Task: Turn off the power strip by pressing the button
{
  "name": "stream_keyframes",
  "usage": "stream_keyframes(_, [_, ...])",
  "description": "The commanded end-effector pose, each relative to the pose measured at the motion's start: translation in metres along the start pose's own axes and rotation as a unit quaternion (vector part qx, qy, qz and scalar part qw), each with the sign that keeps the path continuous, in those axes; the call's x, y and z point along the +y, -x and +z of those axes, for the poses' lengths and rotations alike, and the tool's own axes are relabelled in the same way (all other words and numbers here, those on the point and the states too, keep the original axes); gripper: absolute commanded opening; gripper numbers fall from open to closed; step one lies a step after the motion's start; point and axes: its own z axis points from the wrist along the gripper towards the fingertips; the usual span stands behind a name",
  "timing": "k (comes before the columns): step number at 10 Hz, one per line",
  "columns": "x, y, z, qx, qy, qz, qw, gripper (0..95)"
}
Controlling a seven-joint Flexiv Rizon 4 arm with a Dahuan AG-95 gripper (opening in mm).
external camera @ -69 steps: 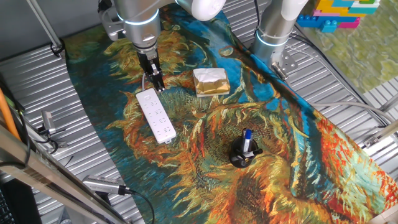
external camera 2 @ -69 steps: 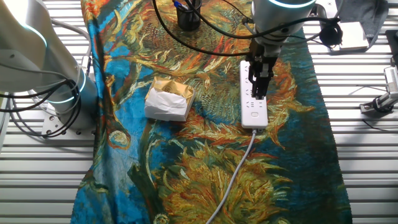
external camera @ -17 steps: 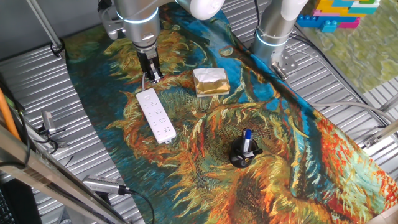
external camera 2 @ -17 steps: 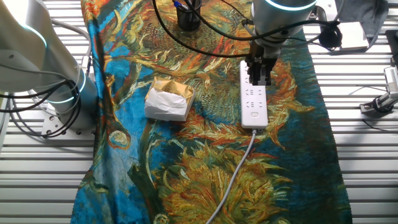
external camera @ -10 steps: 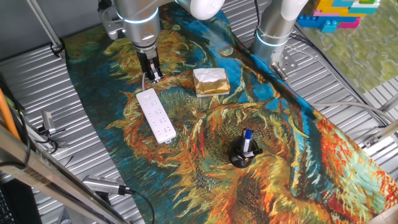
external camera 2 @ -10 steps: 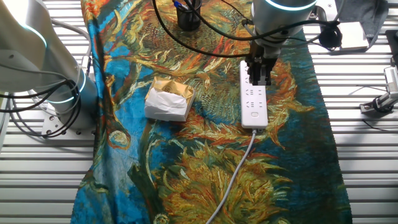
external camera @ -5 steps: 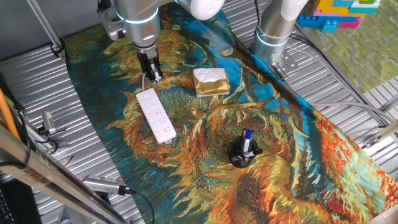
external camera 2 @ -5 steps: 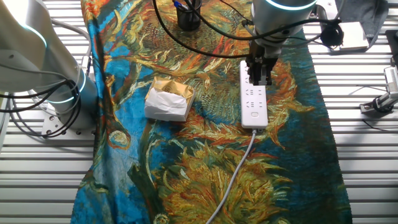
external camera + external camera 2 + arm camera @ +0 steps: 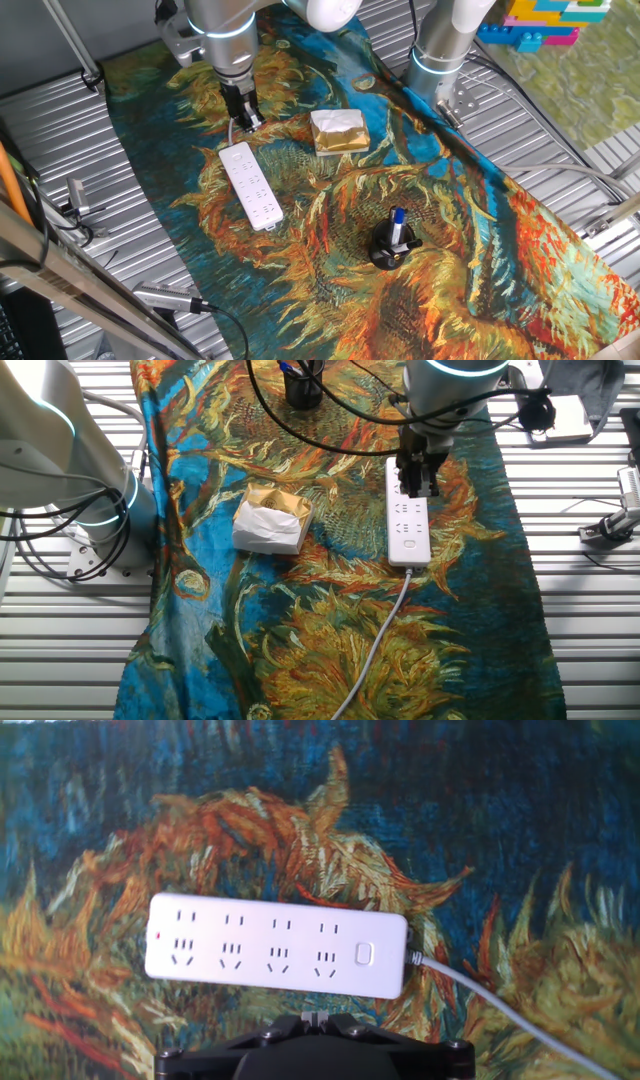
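The white power strip (image 9: 250, 186) lies flat on the sunflower-patterned cloth; it also shows in the other fixed view (image 9: 407, 515). In the hand view the power strip (image 9: 277, 945) lies crosswise, with its small white button (image 9: 364, 954) near the cable end and a tiny red dot at the opposite end. My gripper (image 9: 247, 122) hangs above the strip, apart from it, pointing down; it also shows in the other fixed view (image 9: 417, 485). In the hand view the gripper (image 9: 318, 1018) has its fingertips touching each other, shut and empty.
A gold foil-wrapped block (image 9: 339, 131) sits right of the strip. A black holder with a blue pen (image 9: 392, 245) stands nearer the front. The strip's grey cable (image 9: 370, 650) trails over the cloth. A second arm's base (image 9: 440, 60) stands at the cloth's far edge.
Compared with the earliest frames, my gripper has closed. Over the last second it has hardly moved. The strip has stayed in place.
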Motion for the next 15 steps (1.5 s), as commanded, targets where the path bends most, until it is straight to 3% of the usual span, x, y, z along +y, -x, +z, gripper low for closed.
stream_keyframes(1, [0.002, -0.003, -0.005, 0.005, 0.007, -0.023, 0.9997, 0.0])
stream_keyframes(4, [0.004, -0.005, -0.016, 0.006, 0.007, -0.042, 0.9991, 0.0])
stream_keyframes(7, [-0.001, 0.0, -0.013, 0.005, 0.007, -0.074, 0.9972, 0.0])
stream_keyframes(11, [-0.032, 0.018, 0.001, 0.003, 0.012, -0.108, 0.9941, 0.0])
stream_keyframes(15, [-0.04, 0.03, 0.026, 0.001, 0.017, -0.113, 0.9935, 0.0])
